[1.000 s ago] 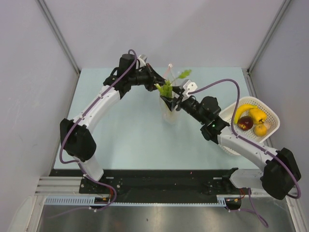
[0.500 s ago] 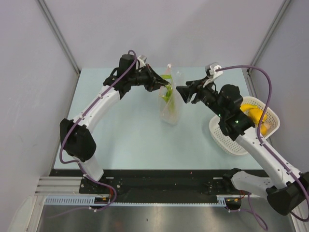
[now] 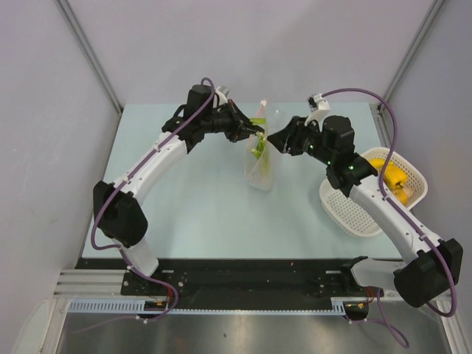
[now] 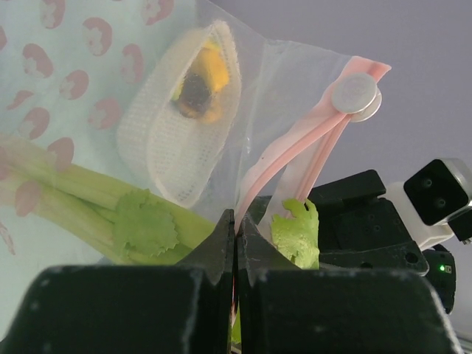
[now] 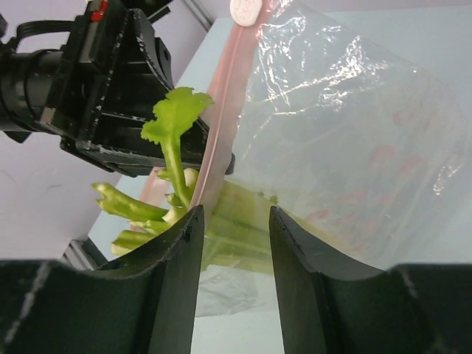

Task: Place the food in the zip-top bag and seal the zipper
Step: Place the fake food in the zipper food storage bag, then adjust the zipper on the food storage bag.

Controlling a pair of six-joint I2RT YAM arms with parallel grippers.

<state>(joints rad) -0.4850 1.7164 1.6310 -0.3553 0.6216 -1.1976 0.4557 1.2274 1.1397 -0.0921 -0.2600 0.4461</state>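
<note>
The clear zip-top bag [image 3: 259, 168] hangs upright at mid-table with the green celery [image 3: 256, 147] inside it. My left gripper [image 3: 253, 131] is shut on the pink zipper strip [image 4: 295, 147] at the bag's top edge. My right gripper [image 3: 275, 140] is partly open and empty just right of the bag; in the right wrist view its jaws stand apart before the celery [image 5: 171, 140] and the zipper strip [image 5: 221, 110]. The yellow banana [image 3: 389, 172] lies in the white basket [image 3: 345, 214]. The dark red fruit [image 4: 193, 92] shows through the bag in the left wrist view.
The white basket stands at the right edge of the table, partly under my right forearm. A white round slider [image 4: 355, 96] sits at the end of the zipper. Grey walls close in the table on three sides.
My right gripper pulled back to the right and now hovers partly open beside the bag. The celery has dropped lower into the bag. My left gripper still holds the bag's edge.
</note>
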